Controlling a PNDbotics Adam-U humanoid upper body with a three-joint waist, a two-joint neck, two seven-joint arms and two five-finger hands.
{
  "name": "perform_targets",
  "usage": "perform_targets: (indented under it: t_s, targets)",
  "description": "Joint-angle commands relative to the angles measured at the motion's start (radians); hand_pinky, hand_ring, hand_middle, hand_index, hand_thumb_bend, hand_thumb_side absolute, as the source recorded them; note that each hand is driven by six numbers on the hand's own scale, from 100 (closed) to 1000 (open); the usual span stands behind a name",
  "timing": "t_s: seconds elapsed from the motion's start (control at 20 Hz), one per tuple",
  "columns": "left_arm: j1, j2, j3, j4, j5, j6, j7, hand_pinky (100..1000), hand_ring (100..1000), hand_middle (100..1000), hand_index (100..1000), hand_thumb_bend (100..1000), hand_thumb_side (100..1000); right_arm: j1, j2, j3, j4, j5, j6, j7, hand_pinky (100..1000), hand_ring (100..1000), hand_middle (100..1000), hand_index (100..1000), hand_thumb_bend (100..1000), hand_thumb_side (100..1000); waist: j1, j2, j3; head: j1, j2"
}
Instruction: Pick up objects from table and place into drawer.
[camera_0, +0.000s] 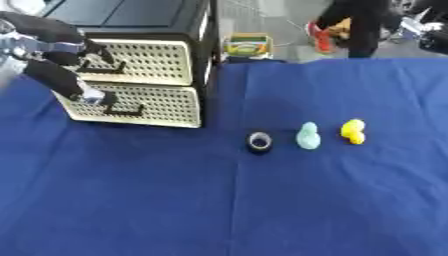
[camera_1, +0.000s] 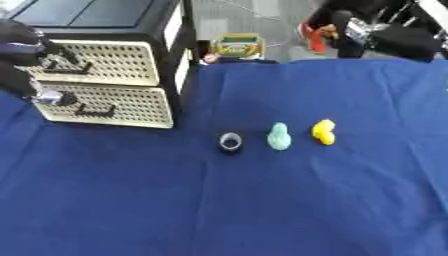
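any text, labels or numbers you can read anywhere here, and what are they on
No text can be read anywhere.
Green and yellow box beyond the table's far edge: it has coloured printing on its face, too blurred to read.
Drawer unit, black ring, pale green toy, yellow toy: no lettering visible.

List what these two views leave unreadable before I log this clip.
- Left hand: at the drawer fronts; blur hides whether its fingers hook a handle.
- Right hand: only partly in view, at the top right.
- Drawer unit: both drawers look shut, contents hidden.
- Black ring, teal figure, yellow figure: too blurred to identify.
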Motion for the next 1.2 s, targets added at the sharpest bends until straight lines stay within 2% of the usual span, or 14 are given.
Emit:
perform_targets:
  t_s: [0.05,0.55,1.2]
  targets:
    - [-0.02,0.016,0.016,-0.006,-0.024,0.005,0.028,100,100,100,931,442,786,-0.021,-0.032,-0.01,-0.013,-0.008,-0.004,-0.002,636,626,579,738,508,784,-0.005,-0.015,-0.001,0.002,-0.019]
    - [-0.023,0.008,0.025,0.027,-0.073,0.021,0.06,100,100,100,918,433,773,-0.024,-0.032,-0.008,-0.012,-0.012,-0.007,0.003,632,625,574,735,501,769,-0.008,-0.002,-0.001,0.006,-0.033]
    - [-0.02,-0.006,0.033,0.094,-0.102,0.007,0.054,100,100,100,880,427,788,-0.024,-0.038,-0.011,-0.014,-0.018,-0.006,0.001,631,624,571,735,507,767,-0.005,0.019,-0.012,0.013,-0.052]
